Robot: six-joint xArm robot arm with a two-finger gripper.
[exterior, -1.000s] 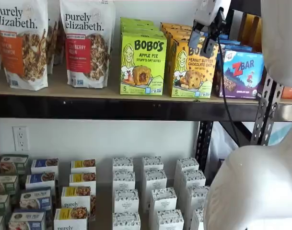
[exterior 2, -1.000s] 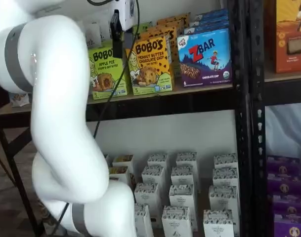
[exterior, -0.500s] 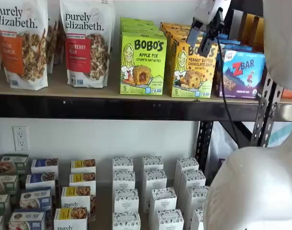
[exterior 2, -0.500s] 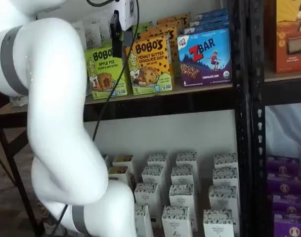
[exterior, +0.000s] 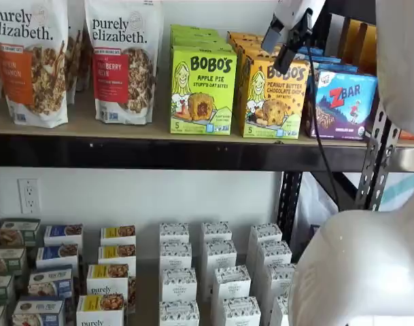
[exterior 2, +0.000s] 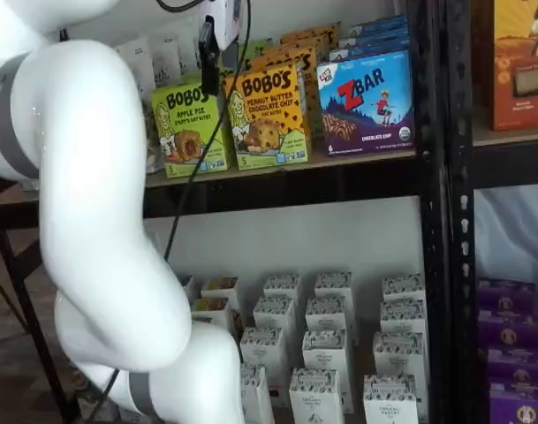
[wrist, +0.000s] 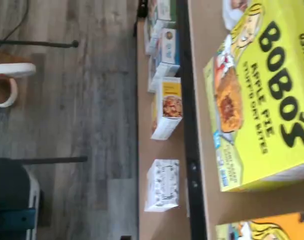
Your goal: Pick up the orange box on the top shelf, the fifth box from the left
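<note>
The orange Bobo's Peanut Butter Chocolate Chip box [exterior: 271,102] stands upright on the top shelf [exterior: 159,153], between a lime-green box and a blue Zbar box; it shows in both shelf views [exterior 2: 270,115]. Only an orange corner [wrist: 271,231] shows in the wrist view. My gripper [exterior: 279,47] hangs in front of the box's upper edge, a gap showing between its two black fingers, nothing in them. In a shelf view it shows side-on [exterior 2: 210,75], just left of the box's top. The top shelf's black rail [exterior 2: 339,177] also shows.
The lime-green Bobo's Apple Pie box [exterior: 202,92] stands left of the orange box and fills the right of the wrist view [wrist: 261,100]. The Zbar box [exterior: 342,102] stands right. Granola bags [exterior: 30,61] sit far left. Small white boxes [exterior: 213,272] fill the lower level. My white arm [exterior 2: 101,221] blocks the left.
The gripper has risen a little and shifted slightly left in front of the orange box's top. The boxes have not moved.
</note>
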